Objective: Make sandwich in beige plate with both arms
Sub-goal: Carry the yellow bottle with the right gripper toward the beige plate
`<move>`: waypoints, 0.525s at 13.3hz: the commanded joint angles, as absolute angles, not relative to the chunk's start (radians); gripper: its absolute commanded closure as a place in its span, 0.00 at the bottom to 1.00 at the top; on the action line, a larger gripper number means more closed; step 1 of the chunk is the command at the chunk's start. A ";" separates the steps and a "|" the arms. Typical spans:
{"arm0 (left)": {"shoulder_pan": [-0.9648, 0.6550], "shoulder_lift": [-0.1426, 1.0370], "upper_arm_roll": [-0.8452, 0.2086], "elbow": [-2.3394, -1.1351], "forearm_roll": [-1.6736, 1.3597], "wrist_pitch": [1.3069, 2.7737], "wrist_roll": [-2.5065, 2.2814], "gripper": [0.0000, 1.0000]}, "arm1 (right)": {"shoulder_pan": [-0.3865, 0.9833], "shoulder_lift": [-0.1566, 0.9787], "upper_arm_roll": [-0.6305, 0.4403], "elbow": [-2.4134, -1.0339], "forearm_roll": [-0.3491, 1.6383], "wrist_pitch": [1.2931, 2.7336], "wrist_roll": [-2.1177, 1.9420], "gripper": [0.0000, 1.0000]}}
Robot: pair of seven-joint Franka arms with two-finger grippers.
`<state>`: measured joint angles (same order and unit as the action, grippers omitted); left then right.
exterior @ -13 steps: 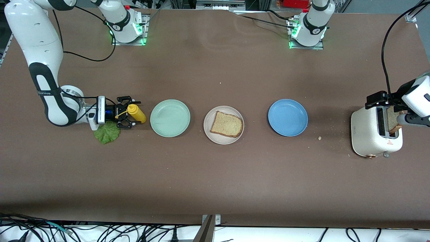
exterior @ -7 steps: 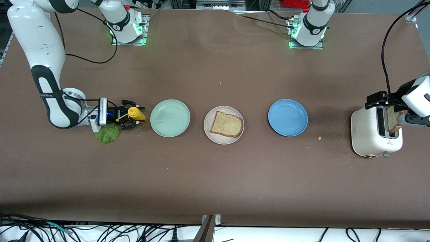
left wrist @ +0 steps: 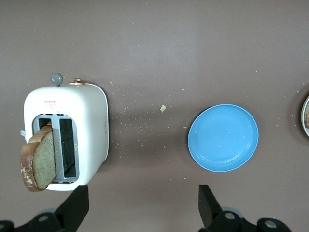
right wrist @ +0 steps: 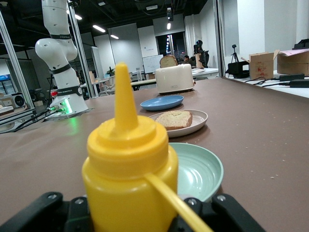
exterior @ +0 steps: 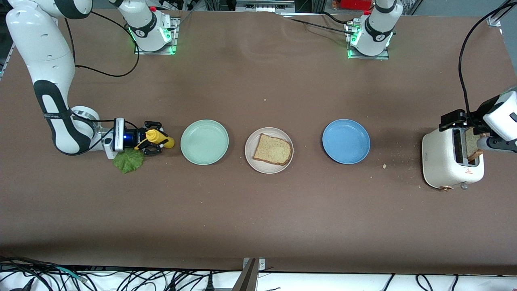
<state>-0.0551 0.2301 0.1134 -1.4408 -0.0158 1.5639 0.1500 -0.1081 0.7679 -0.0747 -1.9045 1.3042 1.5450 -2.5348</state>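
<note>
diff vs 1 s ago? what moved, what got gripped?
The right gripper closed its fingers on the yellow mustard bottle beside the lettuce leaf. The left gripper stayed open over the toaster. Plates and toast unmoved.

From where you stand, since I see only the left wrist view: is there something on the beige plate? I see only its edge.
Observer: Yes. One toast slice lies on the beige plate, with nothing on top of it.
Operator: My left gripper hangs open by the toaster, where a second slice sticks out. Where is the right gripper?
Observer: The right gripper is shut on a yellow squeeze bottle, beside the mint green plate.
Operator: And the lettuce?
Observer: The lettuce leaf lies on the table, nearer to the front camera than the bottle.
</note>
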 commanded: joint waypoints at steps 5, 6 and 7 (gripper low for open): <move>-0.058 0.219 0.107 -1.451 0.014 1.571 0.135 0.00 | -0.086 0.729 -0.069 -1.847 1.282 1.529 -2.327 1.00; -0.058 0.219 0.107 -1.451 0.014 1.571 0.135 0.00 | -0.071 0.716 -0.071 -1.827 1.284 1.535 -2.288 1.00; -0.058 0.219 0.107 -1.451 0.015 1.571 0.135 0.00 | -0.057 0.709 -0.069 -1.803 1.284 1.545 -2.258 1.00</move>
<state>-0.0552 0.2301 0.1134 -1.4409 -0.0158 1.5639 0.1460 -0.0842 0.7473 -0.0697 -1.8371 1.3029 1.5425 -2.3388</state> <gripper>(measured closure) 0.000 0.956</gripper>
